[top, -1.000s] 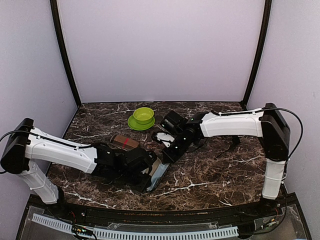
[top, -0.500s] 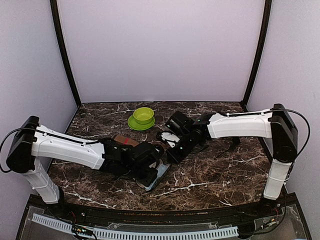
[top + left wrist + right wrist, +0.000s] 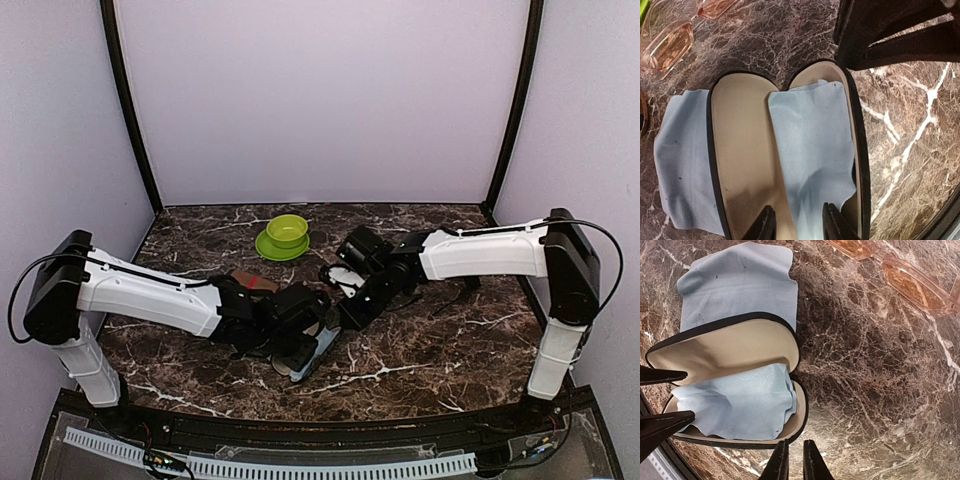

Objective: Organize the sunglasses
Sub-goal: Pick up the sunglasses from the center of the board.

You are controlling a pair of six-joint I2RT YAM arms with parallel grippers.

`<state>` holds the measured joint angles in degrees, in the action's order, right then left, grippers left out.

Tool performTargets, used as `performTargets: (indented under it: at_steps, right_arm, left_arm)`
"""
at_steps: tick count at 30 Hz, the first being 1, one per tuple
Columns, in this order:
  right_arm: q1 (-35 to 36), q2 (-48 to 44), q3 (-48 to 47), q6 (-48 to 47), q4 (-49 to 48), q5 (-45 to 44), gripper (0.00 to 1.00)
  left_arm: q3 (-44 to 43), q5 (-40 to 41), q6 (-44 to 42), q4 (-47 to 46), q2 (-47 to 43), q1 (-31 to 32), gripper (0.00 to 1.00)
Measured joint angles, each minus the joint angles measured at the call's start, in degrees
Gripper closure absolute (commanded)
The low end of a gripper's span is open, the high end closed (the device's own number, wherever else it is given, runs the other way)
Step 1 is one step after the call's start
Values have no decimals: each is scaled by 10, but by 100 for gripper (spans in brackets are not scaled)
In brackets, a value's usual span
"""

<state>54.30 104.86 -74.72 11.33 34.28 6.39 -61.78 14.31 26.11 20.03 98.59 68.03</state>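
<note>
A pair of sunglasses with reddish-brown translucent lenses (image 3: 671,44) lies on the marble beyond the case; it also shows in the right wrist view (image 3: 912,284). A black-rimmed case with beige lining (image 3: 737,150) lies open, with a light blue cloth (image 3: 812,145) in one half. My left gripper (image 3: 799,225) is open, its fingers spread over the near end of the case (image 3: 308,352). My right gripper (image 3: 796,460) is slightly open and empty, just off the other end of the case (image 3: 740,347). I cannot make out the black wire pair.
More blue cloth (image 3: 735,285) lies on the table under the case lid. A brown striped case (image 3: 250,283) sits left of centre. A green bowl on a green plate (image 3: 287,232) stands at the back. The two arms nearly meet in the middle.
My left arm has reached further right, so its gripper is now over the open case. My right gripper has drawn back slightly to the right.
</note>
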Motion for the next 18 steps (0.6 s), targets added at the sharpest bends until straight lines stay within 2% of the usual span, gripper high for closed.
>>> performTargets:
  at_steps: [18]
  right_arm:
    - [-1,-6,16,8,-10,-1,88]
  left_arm:
    - [0,-28,5,-1,8,23,66]
